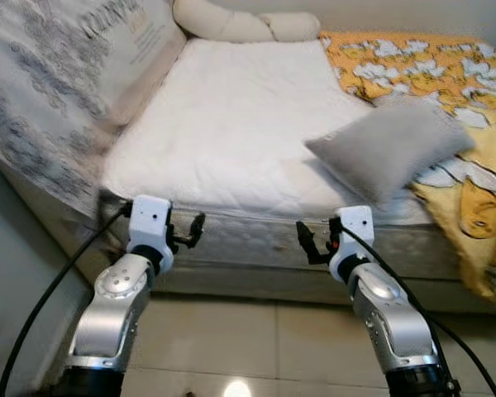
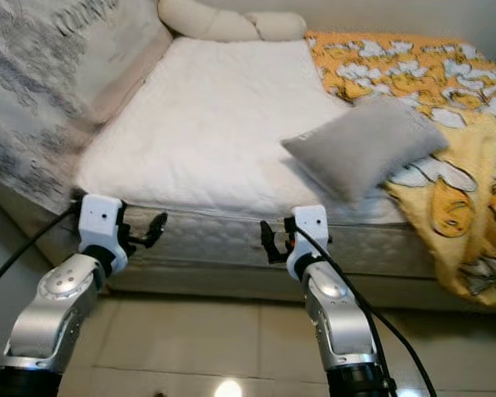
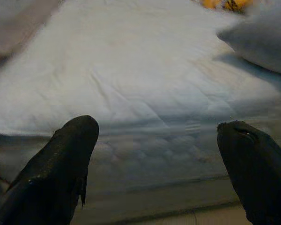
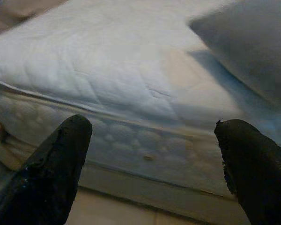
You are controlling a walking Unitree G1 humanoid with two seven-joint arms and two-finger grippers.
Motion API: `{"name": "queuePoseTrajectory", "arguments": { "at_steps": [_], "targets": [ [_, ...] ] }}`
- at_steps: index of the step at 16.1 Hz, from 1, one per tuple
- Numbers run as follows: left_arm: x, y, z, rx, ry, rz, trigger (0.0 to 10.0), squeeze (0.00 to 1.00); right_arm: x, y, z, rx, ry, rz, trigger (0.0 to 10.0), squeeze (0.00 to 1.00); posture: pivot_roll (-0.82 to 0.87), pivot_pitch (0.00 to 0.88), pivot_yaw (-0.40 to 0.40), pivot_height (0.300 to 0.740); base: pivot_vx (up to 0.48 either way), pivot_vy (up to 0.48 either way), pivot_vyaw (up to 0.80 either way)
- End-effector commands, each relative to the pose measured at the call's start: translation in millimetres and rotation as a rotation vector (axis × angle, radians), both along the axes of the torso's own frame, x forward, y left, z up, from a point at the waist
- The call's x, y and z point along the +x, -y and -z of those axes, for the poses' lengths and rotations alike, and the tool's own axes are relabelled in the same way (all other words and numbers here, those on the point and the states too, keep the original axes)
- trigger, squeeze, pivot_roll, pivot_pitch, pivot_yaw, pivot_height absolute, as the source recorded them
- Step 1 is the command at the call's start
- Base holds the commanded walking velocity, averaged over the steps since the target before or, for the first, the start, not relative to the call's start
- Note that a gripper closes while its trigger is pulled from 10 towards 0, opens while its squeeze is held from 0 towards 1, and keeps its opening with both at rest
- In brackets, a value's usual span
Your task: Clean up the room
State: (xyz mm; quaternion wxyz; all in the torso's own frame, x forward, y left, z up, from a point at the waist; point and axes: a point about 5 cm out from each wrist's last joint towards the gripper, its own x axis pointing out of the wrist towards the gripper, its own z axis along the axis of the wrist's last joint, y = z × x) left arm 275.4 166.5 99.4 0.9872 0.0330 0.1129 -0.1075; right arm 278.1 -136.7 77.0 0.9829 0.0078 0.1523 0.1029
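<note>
Here, label by label:

Grey pillow point(image 1: 390, 147): lies tilted on the white mattress point(image 1: 231, 124), ahead of the right gripper's fingertips and a little to their right, near the bed's front edge; its far corner rests on the yellow blanket point(image 1: 446, 74).

Yellow blanket: patterned, spread over the mattress's right part and hanging down over the front edge, to the right of the right fingers.

Right gripper point(image 1: 312, 240): held just before the mattress's quilted side, fingers point(image 4: 253, 168) spread wide, empty.

Left gripper point(image 1: 192, 229): level with the same front edge, further left; fingers point(image 3: 61, 164) wide apart, holding nothing.

Printed sheet point(image 1: 58, 91): bunched against the wall, left of the left fingers.

Cream bolster point(image 1: 244, 23): at the far head of the bed, well beyond both fingertips.

Floor point(image 1: 248, 347): pale tiles beneath both arms.
</note>
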Motion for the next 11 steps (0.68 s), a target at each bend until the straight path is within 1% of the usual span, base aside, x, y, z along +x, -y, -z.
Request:
{"name": "queuePoseTrajectory", "arguments": {
  "at_steps": [1,4,6,7,9,11],
  "targets": [
    [1.0,5.3,-3.4,0.005,0.014,0.019,10.0,0.00,0.3,6.0,-1.4,-0.021,0.011,0.017,10.0,0.00,0.04,0.000,0.037,0.740,0.000,-0.394,0.00],
    [0.4,5.1,-2.6,0.010,0.010,0.021,10.0,0.00,-0.3,6.7,-0.7,-0.027,0.008,0.021,10.0,0.00,0.04,0.000,0.037,0.740,0.000,-0.393,0.00],
    [0.3,4.4,-2.4,0.012,0.015,0.016,10.0,0.00,-0.7,6.7,-0.9,-0.027,0.008,0.023,10.0,0.00,0.04,0.000,0.038,0.740,0.000,-0.285,0.00],
    [1.7,1.9,-2.1,0.002,0.018,-0.020,10.0,0.00,-1.1,7.2,-0.9,-0.027,0.008,0.026,10.0,0.00,0.04,0.000,0.038,0.740,0.000,0.000,0.00],
    [2.2,2.1,-5.2,0.030,0.041,-0.009,10.0,0.00,-1.2,7.9,-1.3,-0.027,0.010,0.029,10.0,0.00,0.04,0.000,0.039,0.740,0.000,0.000,0.00],
    [3.1,3.3,-8.9,0.010,0.059,-0.009,10.0,0.00,-0.9,7.5,-1.6,-0.027,0.012,0.029,10.0,0.00,0.04,0.000,0.037,0.740,0.000,0.000,0.00]
  ]
}}
